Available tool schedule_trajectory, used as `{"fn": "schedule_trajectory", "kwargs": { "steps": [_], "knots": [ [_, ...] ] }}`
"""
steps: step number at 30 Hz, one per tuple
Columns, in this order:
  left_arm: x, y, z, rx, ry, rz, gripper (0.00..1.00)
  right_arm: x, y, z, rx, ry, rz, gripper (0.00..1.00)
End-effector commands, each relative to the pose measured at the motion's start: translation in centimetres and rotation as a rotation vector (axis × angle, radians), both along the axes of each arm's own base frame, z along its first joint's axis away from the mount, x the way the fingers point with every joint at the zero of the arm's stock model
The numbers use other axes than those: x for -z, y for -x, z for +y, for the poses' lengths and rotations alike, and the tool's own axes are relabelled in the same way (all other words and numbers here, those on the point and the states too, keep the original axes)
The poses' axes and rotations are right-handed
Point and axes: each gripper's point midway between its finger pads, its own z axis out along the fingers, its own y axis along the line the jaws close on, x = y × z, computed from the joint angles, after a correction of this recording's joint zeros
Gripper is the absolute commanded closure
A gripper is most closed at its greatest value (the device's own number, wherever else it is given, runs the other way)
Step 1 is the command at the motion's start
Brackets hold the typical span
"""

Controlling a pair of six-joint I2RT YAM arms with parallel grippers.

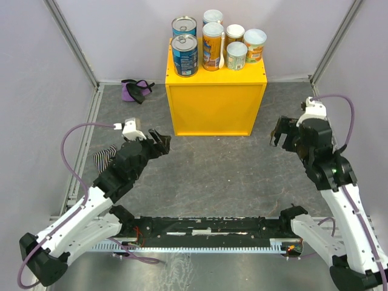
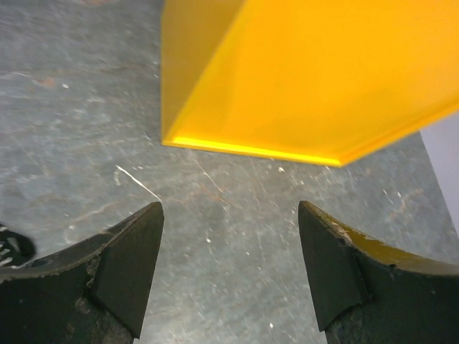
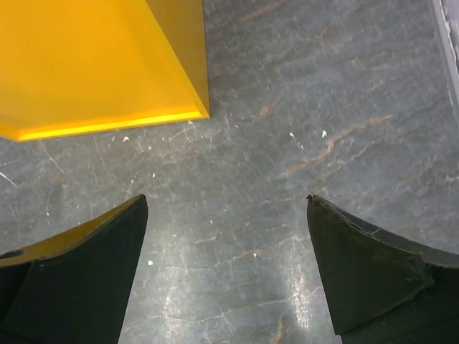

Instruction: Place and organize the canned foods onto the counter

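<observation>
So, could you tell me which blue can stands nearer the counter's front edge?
The blue can at the front left corner of the counter; the other blue one stands right behind it.

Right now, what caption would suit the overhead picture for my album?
Cans clustered atop a yellow box, left arm and right arm flanking it, jaws open and empty.

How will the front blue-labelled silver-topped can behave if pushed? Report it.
The blue-labelled cylindrical metal can stands upright near the front left corner of the yellow box, so a forward push could probably drop it off. Once tipped, its round wall would likely make it roll. It looks rigid and is unlikely to dent in a grip.
</observation>
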Motion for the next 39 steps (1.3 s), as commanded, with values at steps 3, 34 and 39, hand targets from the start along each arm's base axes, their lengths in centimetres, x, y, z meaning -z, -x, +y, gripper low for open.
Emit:
{"fn": "schedule_trajectory", "kwargs": {
  "steps": [3, 34, 39],
  "knots": [
    [-2.5, -2.5, 3.4, -0.030, -0.066, -0.064, 0.17, 2.8, 3.2, -0.4, 0.007, -0.040, 0.018, 0.01],
    [-4.1, -1.7, 6.6, -0.076, -0.087, -0.061, 0.17, 3.2, 3.7, -1.8, 0.064, -0.013, -0.027, 0.01],
    [-3.6, -1.8, 6.2, -0.063, -0.070, -0.059, 0.17, 3.0, 4.8, -2.1, 0.067, -0.026, -0.048, 0.01]
  ]
}}
